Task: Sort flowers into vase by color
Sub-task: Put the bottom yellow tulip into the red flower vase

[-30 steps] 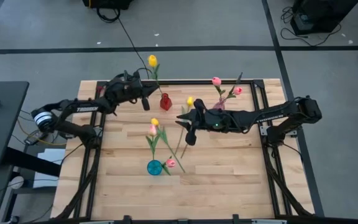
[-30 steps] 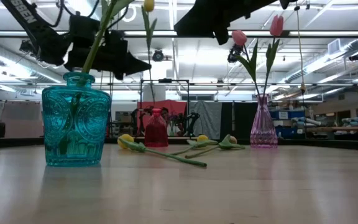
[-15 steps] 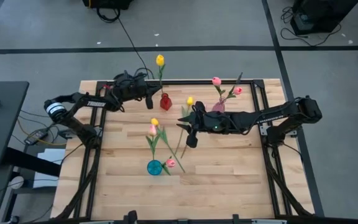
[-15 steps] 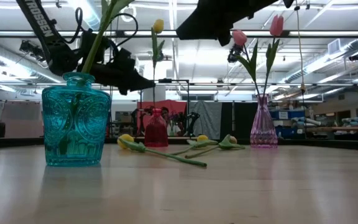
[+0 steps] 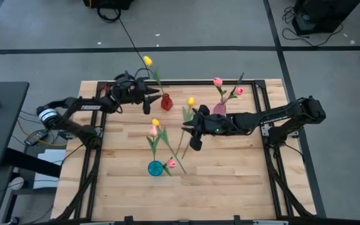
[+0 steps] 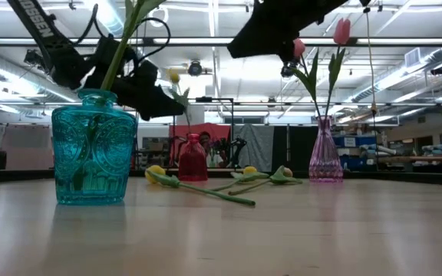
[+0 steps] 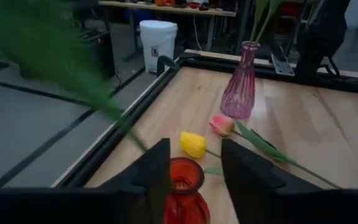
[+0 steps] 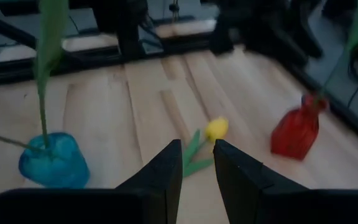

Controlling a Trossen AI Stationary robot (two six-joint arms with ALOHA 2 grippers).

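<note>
A yellow tulip (image 5: 147,60) stands with its stem in the neck of the small red vase (image 5: 166,102) and leans toward the far left. My left gripper (image 5: 150,100) is open beside that vase. In the left wrist view its fingers (image 7: 160,168) stand on either side of the vase mouth (image 7: 185,174), and the blurred stem (image 7: 98,99) passes close by. My right gripper (image 5: 189,136) hovers open over mid-table, above a yellow tulip (image 8: 216,129) lying there. Two pink tulips (image 5: 217,81) stand in the pink vase (image 5: 220,106).
A teal vase (image 5: 155,167) with a green stem in it stands near the front. Loose tulips lie on the wood between the vases, among them a yellow one (image 5: 155,123) and a pink one (image 7: 222,126). A black frame (image 5: 255,84) runs around the table.
My left gripper has sunk a little toward the red vase and opened, letting go of the yellow tulip. The tulip has dropped lower into the vase, and its head has swung toward the table's left.
</note>
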